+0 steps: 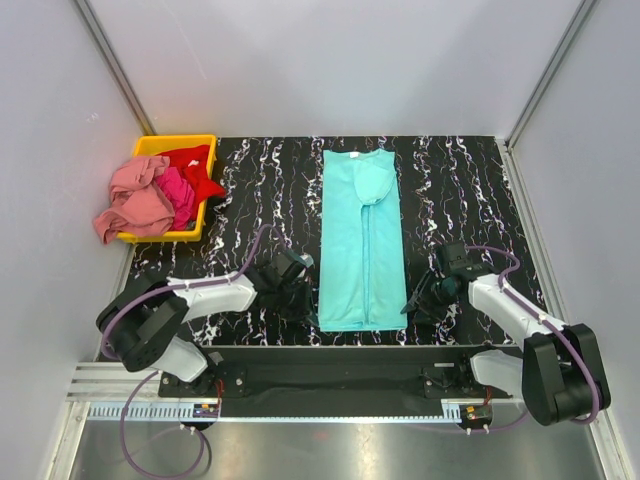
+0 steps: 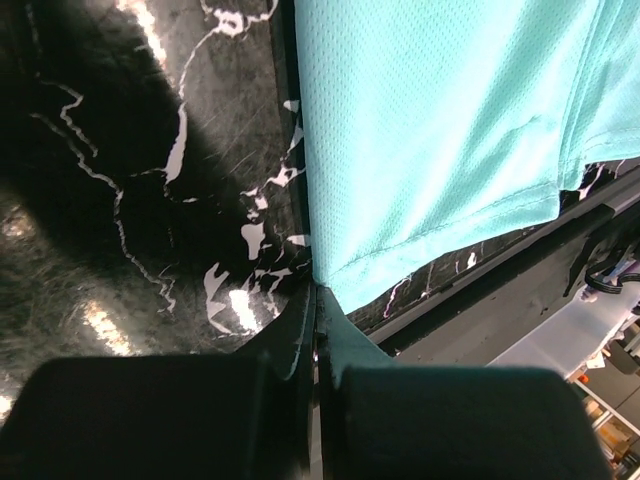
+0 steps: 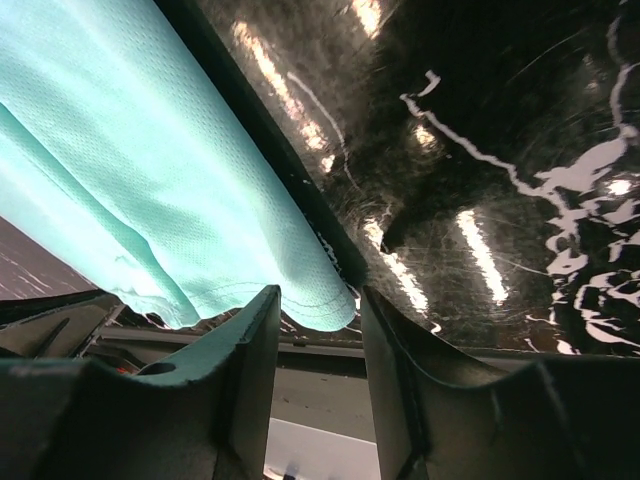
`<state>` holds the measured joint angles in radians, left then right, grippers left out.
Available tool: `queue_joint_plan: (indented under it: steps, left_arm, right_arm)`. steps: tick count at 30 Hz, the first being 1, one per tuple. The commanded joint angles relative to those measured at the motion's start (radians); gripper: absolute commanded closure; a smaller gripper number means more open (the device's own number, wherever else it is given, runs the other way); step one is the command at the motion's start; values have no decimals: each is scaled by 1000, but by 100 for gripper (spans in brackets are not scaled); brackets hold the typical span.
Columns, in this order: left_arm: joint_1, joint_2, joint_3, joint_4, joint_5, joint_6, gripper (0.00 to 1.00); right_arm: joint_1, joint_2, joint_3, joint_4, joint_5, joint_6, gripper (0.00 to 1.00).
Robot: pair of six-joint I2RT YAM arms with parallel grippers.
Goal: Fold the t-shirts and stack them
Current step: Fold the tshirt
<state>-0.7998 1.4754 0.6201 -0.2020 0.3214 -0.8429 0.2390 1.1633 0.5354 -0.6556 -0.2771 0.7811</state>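
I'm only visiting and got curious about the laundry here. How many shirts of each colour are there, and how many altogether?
turquoise shirt: 1
salmon pink shirt: 1
magenta shirt: 1
red shirt: 1
Total: 4 shirts

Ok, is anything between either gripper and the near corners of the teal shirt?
Nothing visible. The left gripper is closed right at the teal shirt's near left corner; whether it pinches cloth is unclear. The right gripper is open, with the near right corner at its mouth. The yellow bin sits far left, apart.
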Motion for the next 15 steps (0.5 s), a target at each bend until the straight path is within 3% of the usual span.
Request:
queue_joint_plan:
  steps: [1,7,14,15]
  left_arm:
    - [-4,-47,3,-65,-62,5,100]
    - [-4,-115,-37,-105,-108,2,100]
    - [-4,-133,-31,-137,-131,19,100]
    - [-6,-127,-30,-126,-127,18,95]
  right_arm:
    - [39,-4,-5,17,9,49,55]
    - [109,-33,-40,77,18,93,48]
    - [134,-80,-84,137,-2,95,47]
    - [134,-77,-94,148,-11,93,47]
